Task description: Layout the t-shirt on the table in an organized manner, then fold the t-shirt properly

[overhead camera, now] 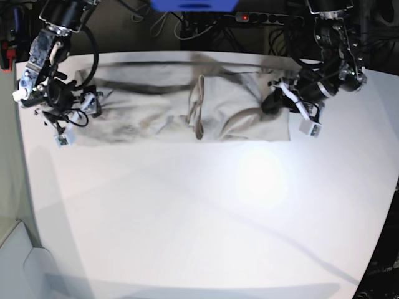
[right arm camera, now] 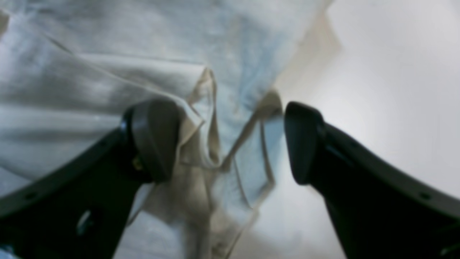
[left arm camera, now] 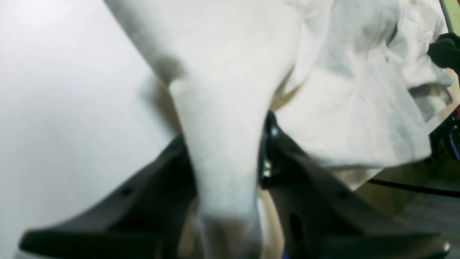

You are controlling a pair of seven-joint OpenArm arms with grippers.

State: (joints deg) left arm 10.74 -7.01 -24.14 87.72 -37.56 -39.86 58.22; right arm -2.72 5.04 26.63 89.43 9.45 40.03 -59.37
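Note:
The light grey-beige t-shirt (overhead camera: 187,106) lies stretched sideways as a long crumpled band along the far side of the white table (overhead camera: 199,218). My left gripper (overhead camera: 274,99) is at the shirt's right end in the base view. In the left wrist view it (left arm camera: 226,144) is shut on a bunched fold of the t-shirt (left arm camera: 341,108). My right gripper (overhead camera: 84,106) is at the shirt's left end. Its jaws (right arm camera: 228,142) stand wide open around a hemmed edge of the t-shirt (right arm camera: 90,72). The cloth rests against one finger (right arm camera: 154,140).
Behind the table's far edge run a power strip (overhead camera: 268,17) and cables, with a blue object (overhead camera: 193,5) at the top. The table's left edge (overhead camera: 19,156) drops to the floor. Bare white tabletop spreads in front of the shirt.

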